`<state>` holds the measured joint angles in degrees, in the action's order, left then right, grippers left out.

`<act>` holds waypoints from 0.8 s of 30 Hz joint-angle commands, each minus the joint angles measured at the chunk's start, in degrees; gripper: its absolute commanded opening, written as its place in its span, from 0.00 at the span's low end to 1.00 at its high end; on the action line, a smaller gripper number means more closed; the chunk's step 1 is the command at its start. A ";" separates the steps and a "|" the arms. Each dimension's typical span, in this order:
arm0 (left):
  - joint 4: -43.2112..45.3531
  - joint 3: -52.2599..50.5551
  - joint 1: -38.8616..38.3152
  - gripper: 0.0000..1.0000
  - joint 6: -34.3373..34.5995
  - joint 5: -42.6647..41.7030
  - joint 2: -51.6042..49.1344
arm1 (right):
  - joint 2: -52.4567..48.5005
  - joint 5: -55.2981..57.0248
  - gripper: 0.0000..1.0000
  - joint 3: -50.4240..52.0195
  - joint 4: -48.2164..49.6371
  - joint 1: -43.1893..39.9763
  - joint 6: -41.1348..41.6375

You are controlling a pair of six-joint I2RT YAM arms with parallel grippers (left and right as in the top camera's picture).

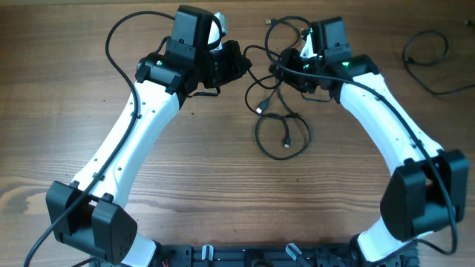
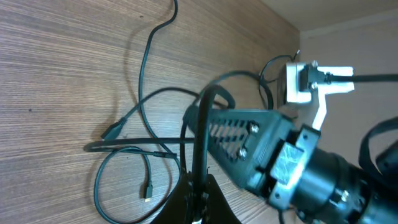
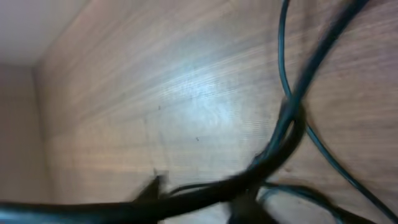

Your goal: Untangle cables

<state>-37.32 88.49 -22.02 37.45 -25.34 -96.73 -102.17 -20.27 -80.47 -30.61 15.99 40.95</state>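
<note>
Overhead, the left gripper (image 1: 241, 67) is clenching a strand of the cables (image 1: 286, 142), seemingly to tension it leftward from the tangle; whether the right gripper (image 1: 286, 67) is grasping anything cannot be told.

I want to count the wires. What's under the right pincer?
Black cables loop out from beneath the right pincer onto the wooden table. The part right below it is covered, so how they cross there cannot be seen.
</note>
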 commanded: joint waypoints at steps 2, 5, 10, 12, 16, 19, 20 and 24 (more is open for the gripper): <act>-0.17 1.57 -0.04 0.04 0.52 0.70 1.31 | 0.55 -0.57 0.04 0.15 2.97 -0.07 1.70; -2.73 1.53 -0.04 0.04 0.52 10.38 1.11 | 7.30 -9.35 0.04 0.11 2.97 -1.11 -4.02; -10.60 1.51 0.02 0.04 0.46 22.49 -1.60 | 22.23 -35.74 0.04 0.11 9.60 -13.92 -0.46; -12.02 1.51 0.02 0.04 0.33 22.45 -3.15 | 25.11 -44.28 0.04 0.11 13.77 -23.02 4.55; -13.20 1.51 0.02 0.04 0.33 22.45 -4.83 | 24.15 -49.31 0.04 0.11 17.03 -38.16 13.00; -13.18 1.51 0.02 0.04 0.31 22.53 -4.87 | 22.56 -49.48 0.04 0.11 20.50 -45.09 17.09; -13.29 1.51 0.02 0.04 0.31 22.86 -4.87 | 21.62 -49.57 0.04 0.11 22.29 -47.12 19.15; -15.37 1.51 0.02 0.04 0.31 27.45 -4.87 | 17.42 -49.44 0.04 0.13 25.51 -52.70 20.68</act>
<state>-47.81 92.38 -25.10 38.74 -13.50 -99.55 -82.63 -75.64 -78.76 -8.40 -29.10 60.25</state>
